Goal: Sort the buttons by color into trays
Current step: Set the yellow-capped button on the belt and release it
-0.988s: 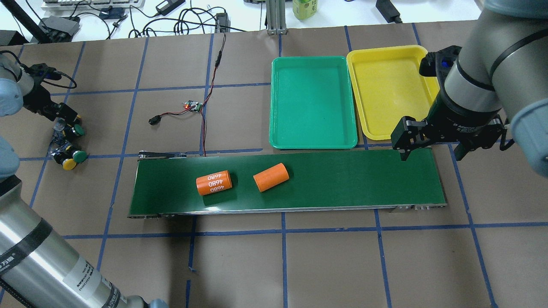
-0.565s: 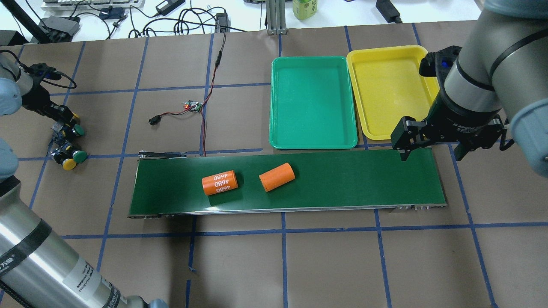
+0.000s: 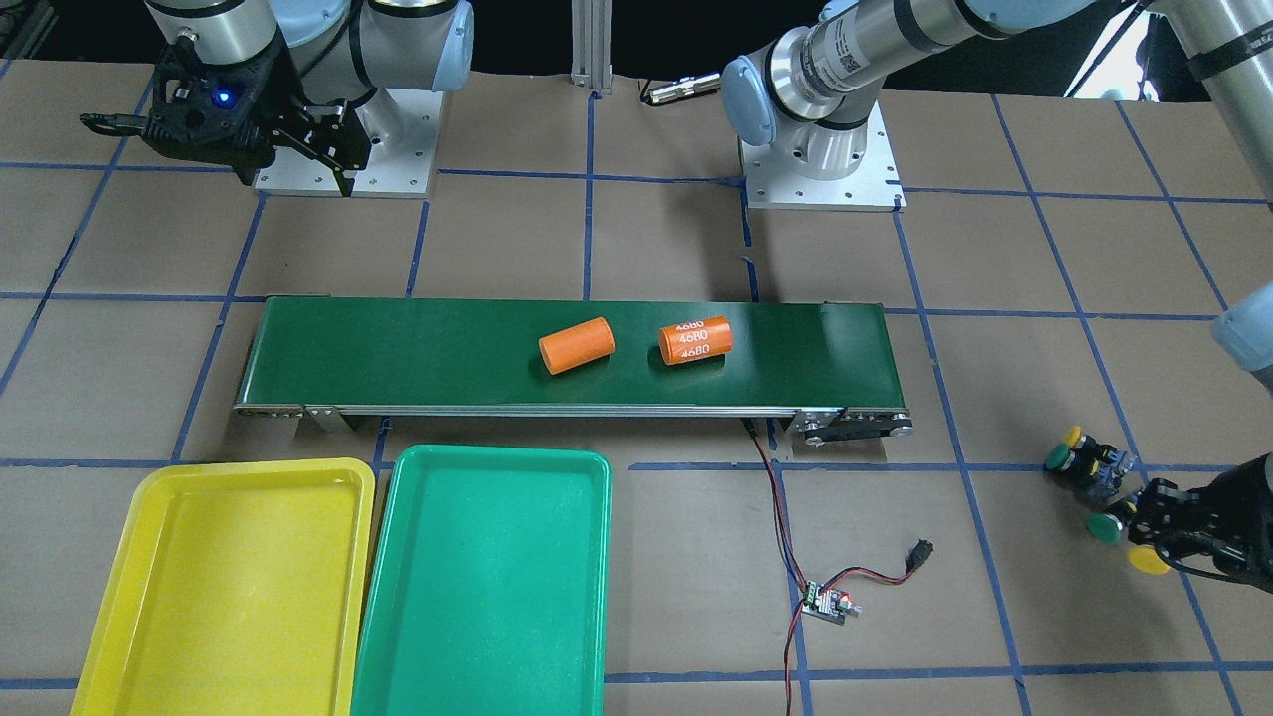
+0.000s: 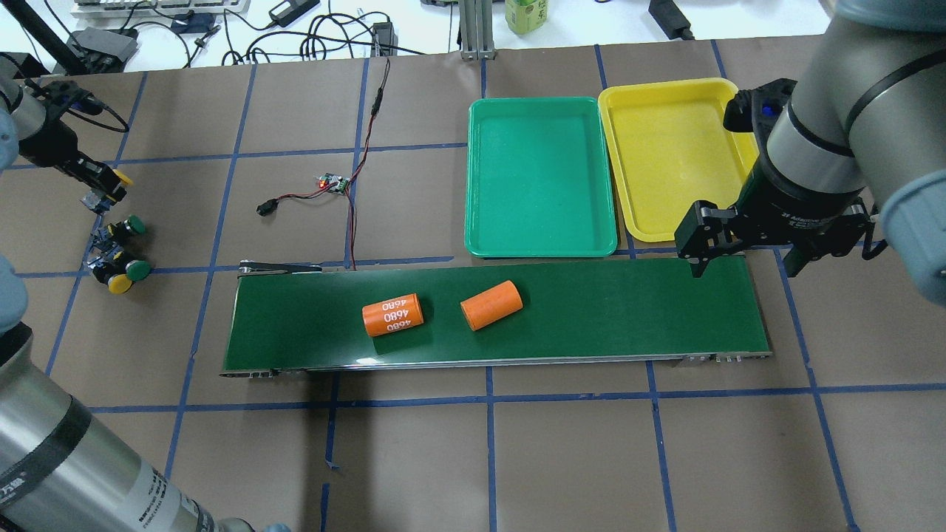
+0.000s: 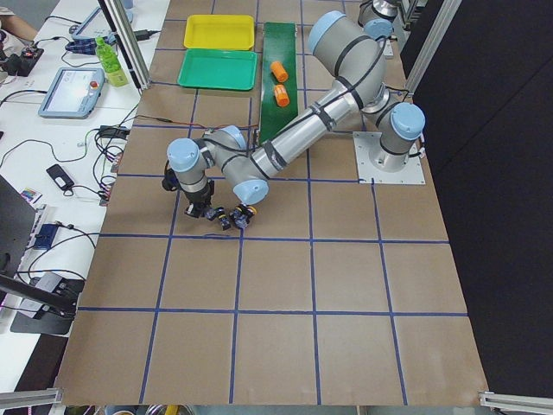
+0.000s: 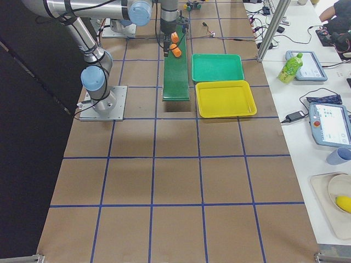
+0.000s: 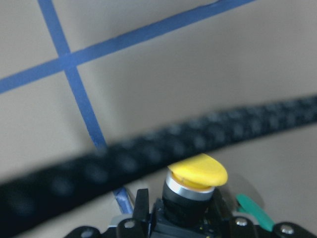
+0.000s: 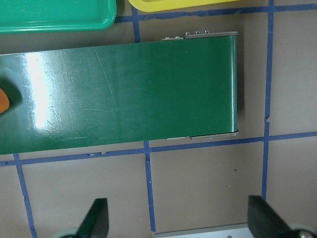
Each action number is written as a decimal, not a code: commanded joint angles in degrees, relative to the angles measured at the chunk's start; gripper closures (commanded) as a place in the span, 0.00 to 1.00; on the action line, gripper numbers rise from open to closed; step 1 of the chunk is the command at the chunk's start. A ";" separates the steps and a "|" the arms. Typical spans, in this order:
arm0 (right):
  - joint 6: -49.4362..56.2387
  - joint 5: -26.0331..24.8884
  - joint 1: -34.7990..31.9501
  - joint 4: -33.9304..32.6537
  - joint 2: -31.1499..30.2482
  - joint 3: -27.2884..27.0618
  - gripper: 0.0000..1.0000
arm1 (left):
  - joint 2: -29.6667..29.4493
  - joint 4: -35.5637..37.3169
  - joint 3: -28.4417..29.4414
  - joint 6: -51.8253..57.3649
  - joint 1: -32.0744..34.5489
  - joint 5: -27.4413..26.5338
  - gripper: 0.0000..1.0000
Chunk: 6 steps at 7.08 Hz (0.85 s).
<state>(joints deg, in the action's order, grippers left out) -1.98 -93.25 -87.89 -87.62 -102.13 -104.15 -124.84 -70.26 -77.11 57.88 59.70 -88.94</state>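
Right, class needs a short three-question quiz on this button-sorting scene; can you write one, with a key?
1. True or false: the yellow tray holds a button.
2. What does the left hand grip? A) yellow button B) red button C) screwdriver
3. Fill in: ___ buttons lie on the table near the left hand.
Key: 1 false; 2 A; 3 three.
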 commanded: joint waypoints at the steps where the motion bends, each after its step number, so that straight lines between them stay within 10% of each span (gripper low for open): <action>1: 0.05 0.00 0.00 0.00 0.00 0.00 0.00 | 10.52 -11.26 -5.46 3.70 8.99 -0.09 1.00; 3: 0.05 0.00 0.00 0.00 0.00 0.00 0.00 | 23.70 -11.04 -21.43 -0.88 12.01 0.00 1.00; 6: 0.13 0.00 0.00 0.00 0.00 0.00 0.00 | 31.31 -10.25 -32.82 -35.22 17.70 0.53 1.00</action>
<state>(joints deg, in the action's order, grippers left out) -1.95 -93.25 -87.89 -87.63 -102.13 -104.15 -95.67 -81.05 -106.34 33.59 74.13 -88.45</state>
